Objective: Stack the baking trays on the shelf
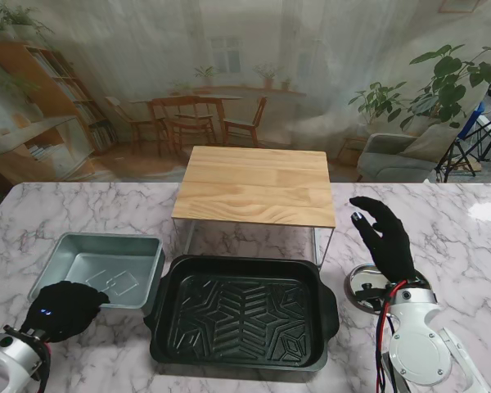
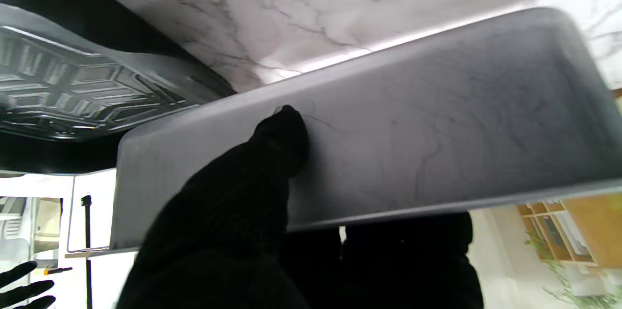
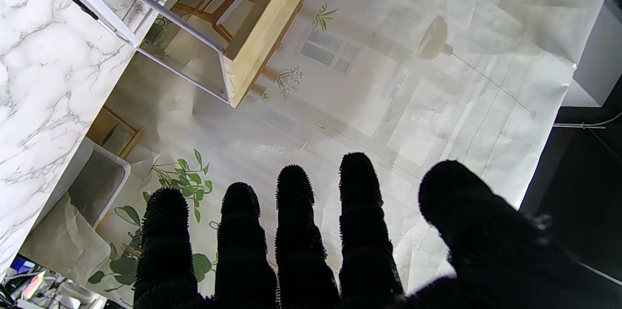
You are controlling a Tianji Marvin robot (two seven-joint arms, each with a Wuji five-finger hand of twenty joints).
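Two baking trays are in front of the wooden shelf (image 1: 258,187): a small silver tray (image 1: 114,262) on the left, held up off the marble table by the left hand, and a larger black tray (image 1: 244,309) lying on the table in the middle, nearer to the robot than the shelf, whose top is bare. The left hand (image 1: 64,309) is at the near corner of the silver tray; the left wrist view shows a thumb (image 2: 284,129) laid against the outside of the tray's wall, with other fingers dark under its rim, so the hand looks to be pinching that wall, though how firm the hold is cannot be told. The right hand (image 1: 385,233) hangs beside the shelf's right leg with its fingers (image 3: 294,192) curved and part open, holding nothing, and a small shiny round thing (image 1: 364,286) lies on the table near its wrist. The silver tray looks like thin sheet metal: light, stiff and smooth, so a one-corner pinch may let it tip or slip. A grip over the rolled rim, with the wall between thumb and fingers, seems best. The black tray appears heavier and wider, and probably wants both hands on the handle lips at its two short ends.
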